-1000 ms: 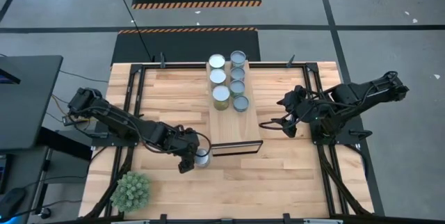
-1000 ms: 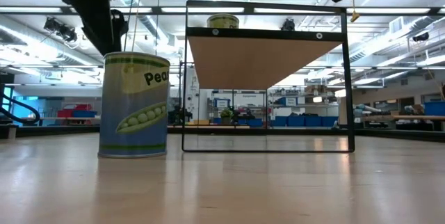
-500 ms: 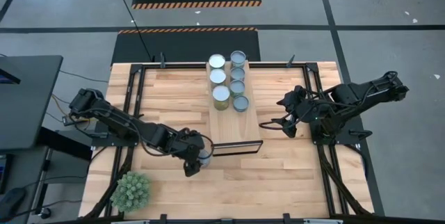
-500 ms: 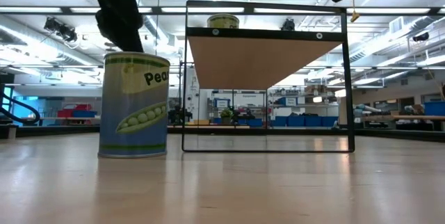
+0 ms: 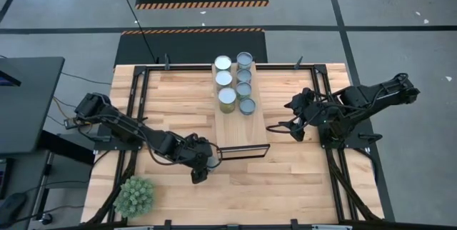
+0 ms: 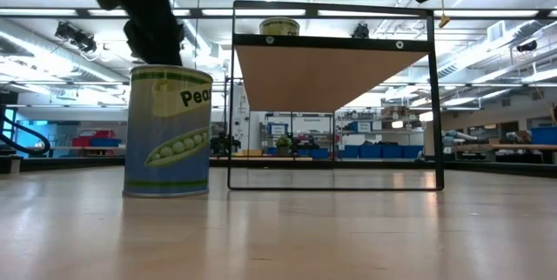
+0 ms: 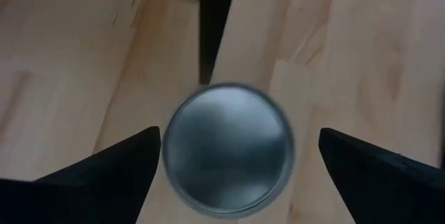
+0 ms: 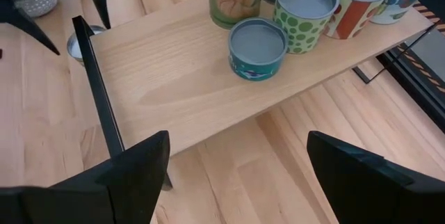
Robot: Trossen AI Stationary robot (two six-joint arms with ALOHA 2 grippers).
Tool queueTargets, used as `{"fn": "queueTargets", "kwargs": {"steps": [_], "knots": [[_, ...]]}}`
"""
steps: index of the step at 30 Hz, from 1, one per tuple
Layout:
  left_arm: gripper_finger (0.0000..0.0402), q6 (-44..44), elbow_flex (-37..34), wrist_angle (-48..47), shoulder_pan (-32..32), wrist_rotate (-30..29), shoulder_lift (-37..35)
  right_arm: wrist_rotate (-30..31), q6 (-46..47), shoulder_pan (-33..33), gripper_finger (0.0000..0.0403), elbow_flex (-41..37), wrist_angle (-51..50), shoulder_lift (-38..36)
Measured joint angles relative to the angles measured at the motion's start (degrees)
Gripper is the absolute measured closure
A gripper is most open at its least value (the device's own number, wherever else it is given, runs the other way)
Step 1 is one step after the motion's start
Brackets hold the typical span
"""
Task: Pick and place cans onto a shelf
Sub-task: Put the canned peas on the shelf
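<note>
One can (image 7: 228, 147) with a silvery top and a green pea label (image 6: 167, 132) stands upright on the wooden table, just left of the shelf's near end. My left gripper (image 7: 240, 140) hovers open above it, pointing steeply down, one finger on either side of its top and clear of it; seen from above, that gripper (image 5: 201, 167) hides most of the can. The shelf (image 5: 241, 126) is a raised light-wood plank with several cans (image 5: 235, 83) standing on its far half. My right gripper (image 5: 284, 128) waits open, raised, to the right of the shelf.
A small green plant (image 5: 134, 196) sits at the table's near left corner. The shelf's black end frame (image 6: 333, 97) stands right beside the pea can. Black rails (image 5: 134, 116) run along both sides of the table. Bare wood lies in front of the shelf.
My left gripper has moved a little toward the table's right edge, to above the pea can, and tipped further downward. It now covers the can in the high view. The can has stayed where it was.
</note>
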Motion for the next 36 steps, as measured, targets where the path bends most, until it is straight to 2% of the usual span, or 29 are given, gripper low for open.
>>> {"fn": "queueTargets", "kwargs": {"steps": [8, 36], "knots": [[0.0004, 0.1, 0.0, -0.2, -0.7, -2.8, 0.7, -0.2, 0.2, 0.0, 0.0056, 0.0, 0.0, 0.0], [0.0005, 2.7, -0.1, 2.0, -2.3, -2.9, 6.9, -0.4, 0.0, 0.0, 0.0056, 0.0, -0.1, 0.0]]}}
